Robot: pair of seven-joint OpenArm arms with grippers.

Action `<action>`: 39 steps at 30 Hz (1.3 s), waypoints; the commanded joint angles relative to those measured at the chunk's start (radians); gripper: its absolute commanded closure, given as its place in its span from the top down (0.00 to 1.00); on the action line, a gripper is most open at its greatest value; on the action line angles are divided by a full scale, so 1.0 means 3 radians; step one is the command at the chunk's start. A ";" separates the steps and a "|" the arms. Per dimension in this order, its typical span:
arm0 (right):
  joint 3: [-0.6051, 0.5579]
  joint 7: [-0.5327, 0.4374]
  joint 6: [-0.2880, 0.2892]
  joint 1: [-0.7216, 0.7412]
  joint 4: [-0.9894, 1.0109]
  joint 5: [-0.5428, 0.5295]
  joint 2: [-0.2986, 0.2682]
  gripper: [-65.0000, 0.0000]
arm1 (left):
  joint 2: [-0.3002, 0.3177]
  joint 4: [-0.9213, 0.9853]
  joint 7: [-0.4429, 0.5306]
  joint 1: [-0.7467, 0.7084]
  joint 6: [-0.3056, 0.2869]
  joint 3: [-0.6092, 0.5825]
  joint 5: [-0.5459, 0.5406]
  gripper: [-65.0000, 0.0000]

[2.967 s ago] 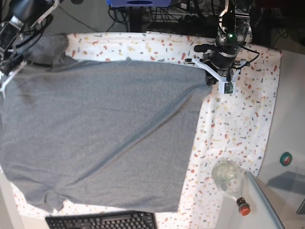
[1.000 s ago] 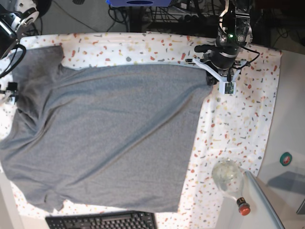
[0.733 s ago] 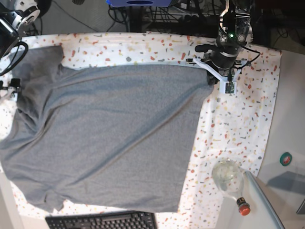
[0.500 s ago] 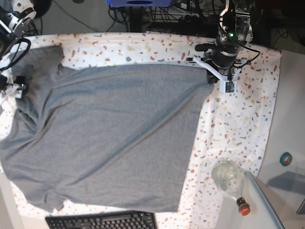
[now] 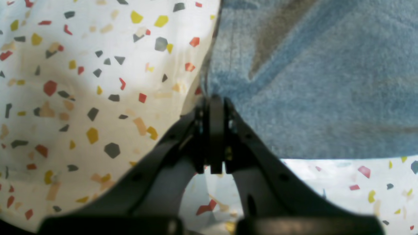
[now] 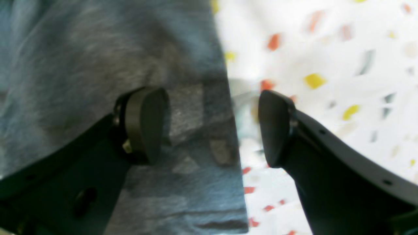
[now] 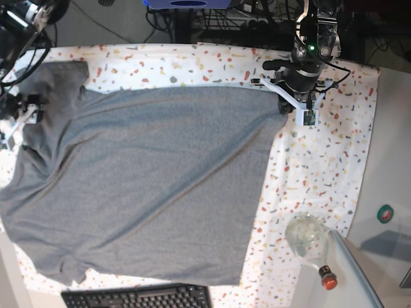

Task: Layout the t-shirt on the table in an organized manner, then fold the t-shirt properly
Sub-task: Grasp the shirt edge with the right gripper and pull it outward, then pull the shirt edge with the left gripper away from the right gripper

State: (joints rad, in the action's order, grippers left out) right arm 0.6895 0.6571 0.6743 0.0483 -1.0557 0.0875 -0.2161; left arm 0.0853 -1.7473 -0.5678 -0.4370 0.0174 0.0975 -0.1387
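The heather-grey t-shirt (image 7: 148, 186) lies spread over the speckled table (image 7: 321, 167), neck side to the left. My left gripper (image 7: 284, 106) sits at the shirt's far right hem corner. In the left wrist view this left gripper (image 5: 214, 104) is shut, pinching the edge of the t-shirt (image 5: 310, 98) above the table (image 5: 81, 81). My right gripper (image 7: 29, 112) hovers at the far left by the sleeve. Its wrist view shows the right gripper (image 6: 212, 127) open and astride the edge of the t-shirt (image 6: 81, 49). One finger is over the fabric, the other over the table (image 6: 326, 49).
A glass bottle (image 7: 308, 240) with a red cap lies at the front right, partly on a plain grey surface. A black keyboard (image 7: 138, 297) sits at the front edge. A small green roll (image 7: 385, 213) is at the far right.
The right gripper has moved away from the left edge toward the sleeve and its jaws have opened wide. The sleeve, lifted earlier, now lies flat. The left arm has not moved.
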 commanded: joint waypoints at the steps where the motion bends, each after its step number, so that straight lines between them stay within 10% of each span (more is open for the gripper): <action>1: -0.0086 0.0139 0.0080 -0.0025 -0.0048 0.0038 0.0017 0.62 | 0.0010 -0.0050 0.0064 0.0002 0.0001 0.0010 0.0004 0.00; 5: -0.0189 0.0139 0.0080 -0.0046 -0.0038 0.0038 0.0022 0.52 | 0.0010 -0.0050 0.0064 0.0002 0.0001 0.0010 0.0004 0.00; 11: -0.0178 0.0119 0.0080 -0.0036 0.0115 0.0043 -0.0008 0.00 | 0.0010 -0.0050 0.0064 -0.0019 0.0001 0.0010 0.0004 0.00; 39: 0.0226 0.0804 0.0080 -0.0833 -0.1414 0.0053 0.0114 0.00 | -0.0011 -0.0479 0.0064 -0.0607 0.0001 0.0005 -0.0006 0.00</action>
State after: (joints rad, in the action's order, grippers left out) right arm 0.7525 0.8974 0.6991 -0.1986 -1.4605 0.0998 -0.1646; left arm 0.0826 -1.8694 -0.5678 -0.6071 0.0151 0.0948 -0.1421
